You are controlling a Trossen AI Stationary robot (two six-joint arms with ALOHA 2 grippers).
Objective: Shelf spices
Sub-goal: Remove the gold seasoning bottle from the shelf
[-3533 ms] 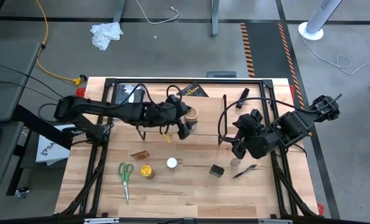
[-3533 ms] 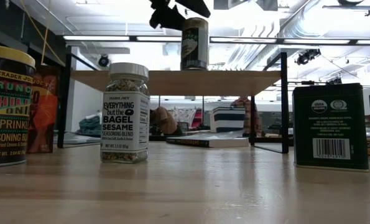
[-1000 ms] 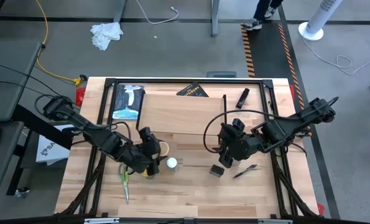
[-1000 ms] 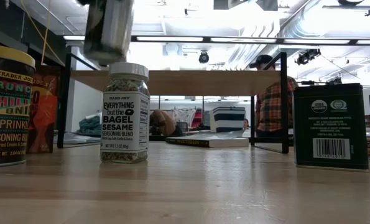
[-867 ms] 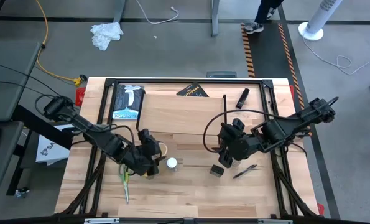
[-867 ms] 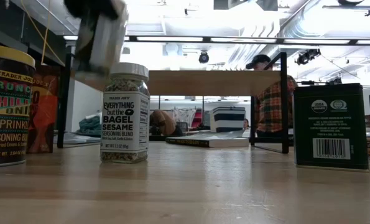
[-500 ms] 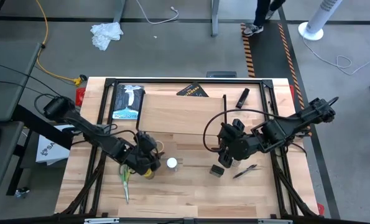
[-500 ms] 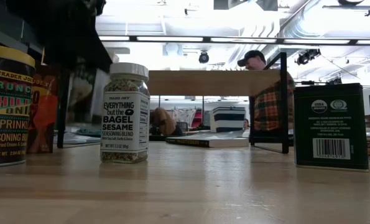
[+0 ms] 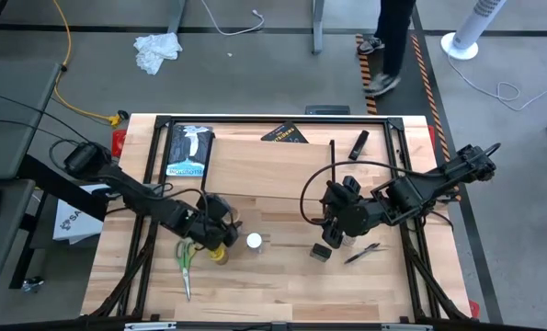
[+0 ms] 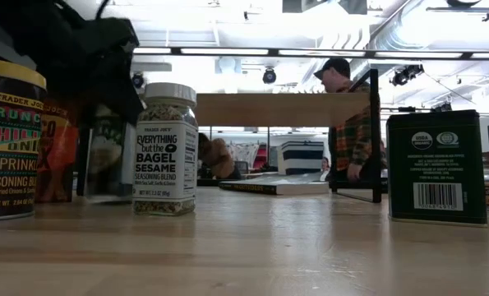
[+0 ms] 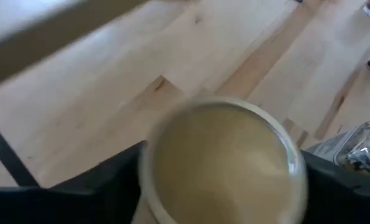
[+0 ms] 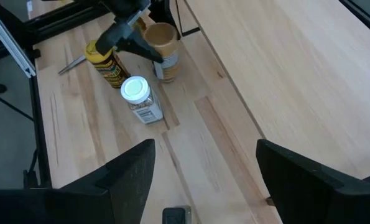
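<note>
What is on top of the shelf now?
No jar stands on the shelf: its wooden top is bare. The left gripper has just let go of the tan-lidded jar on the table; the arm hides the jar's base.

High view straight down over whole table [image 9: 282,294]; low view level at tabletop; both share white-lidded jar [image 9: 254,241], close in low.

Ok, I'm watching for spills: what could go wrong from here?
The left tool is at the tan-lidded jar, close beside the white-lidded jar and the yellow-lidded jar; a careless sideways move could tip any of them. The open right tool hangs near the small black tin and might nudge it.
</note>
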